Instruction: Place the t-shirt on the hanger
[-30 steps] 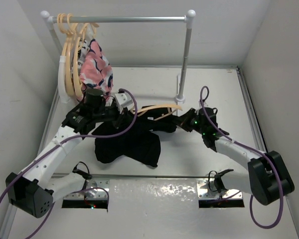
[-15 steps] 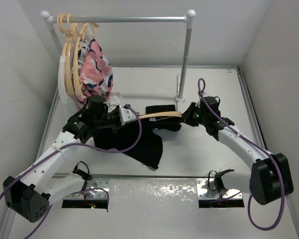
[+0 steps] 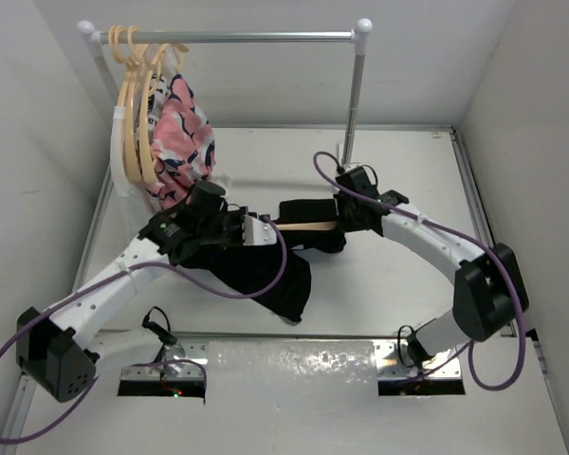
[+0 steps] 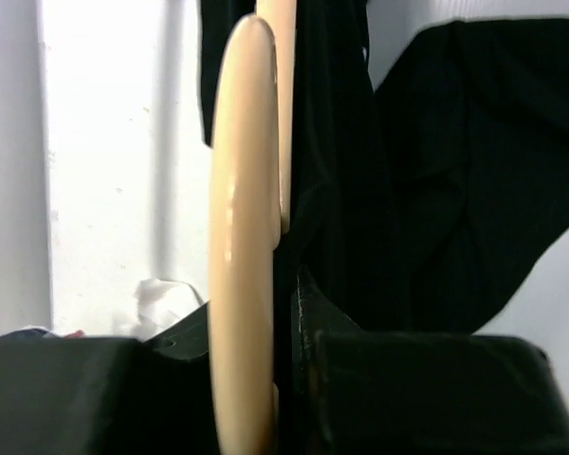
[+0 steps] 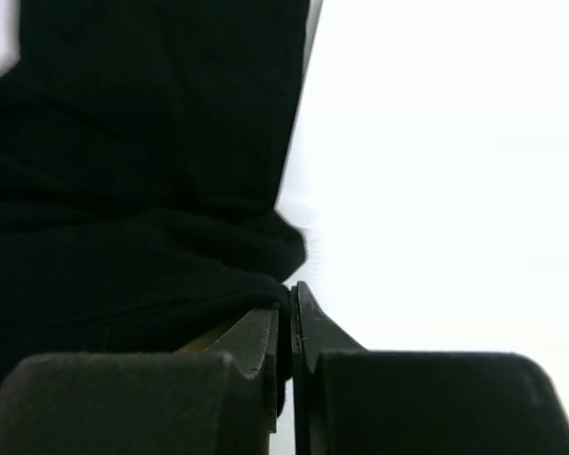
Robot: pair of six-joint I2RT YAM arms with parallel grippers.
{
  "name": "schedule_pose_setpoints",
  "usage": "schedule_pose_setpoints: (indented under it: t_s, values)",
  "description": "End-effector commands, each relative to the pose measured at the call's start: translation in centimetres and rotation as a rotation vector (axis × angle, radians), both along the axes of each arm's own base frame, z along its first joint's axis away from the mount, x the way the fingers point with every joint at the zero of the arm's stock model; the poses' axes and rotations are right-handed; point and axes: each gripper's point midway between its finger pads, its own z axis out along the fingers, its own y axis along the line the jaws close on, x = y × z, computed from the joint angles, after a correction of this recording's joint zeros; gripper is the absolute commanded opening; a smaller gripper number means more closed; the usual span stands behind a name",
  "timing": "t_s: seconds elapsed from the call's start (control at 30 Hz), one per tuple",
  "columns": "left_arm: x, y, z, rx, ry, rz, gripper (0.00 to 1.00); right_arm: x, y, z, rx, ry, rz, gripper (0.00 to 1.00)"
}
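Observation:
My left gripper is shut on the cream hanger, which sticks out to the right toward my right gripper. In the left wrist view the hanger stands between the jaws of the left gripper. The black t-shirt hangs over the hanger and droops down to the table; it also shows in the left wrist view. My right gripper is shut on a fold of the t-shirt at the hanger's right end.
A clothes rack stands at the back with its rod and right post. A bunch of cream hangers and a pink, white and navy garment hang at its left end, close behind my left arm.
My right gripper has turned but barely moved, still at the hanger's right end with black fabric in it. My left gripper has turned and come down a little with the hanger.

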Motion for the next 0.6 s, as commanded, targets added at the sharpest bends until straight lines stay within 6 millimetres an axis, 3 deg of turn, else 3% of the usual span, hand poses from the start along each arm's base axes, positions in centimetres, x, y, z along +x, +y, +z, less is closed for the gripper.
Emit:
schedule_pose_setpoints:
  t_s: [0.0, 0.23, 0.47, 0.57]
  values:
    - [1.3, 2.0, 0.6, 0.119, -0.010, 0.063, 0.00, -1.1, -6.8, -0.3, -0.363, 0.056, -0.060, 0.00]
    - [0.4, -2.8, 0.7, 0.033, 0.112, 0.011, 0.00, -1.1, -4.5, 0.5, -0.389, 0.036, 0.010, 0.00]
    - [0.0, -4.8, -1.0, -0.030, 0.238, 0.063, 0.00, -1.4, 2.1, -0.6, -0.368, 0.049, 0.145, 0.00]
    - [0.2, -5.0, -2.2, -0.032, 0.256, 0.081, 0.00, -1.2, 4.7, 0.2, -0.323, 0.046, 0.197, 0.00]
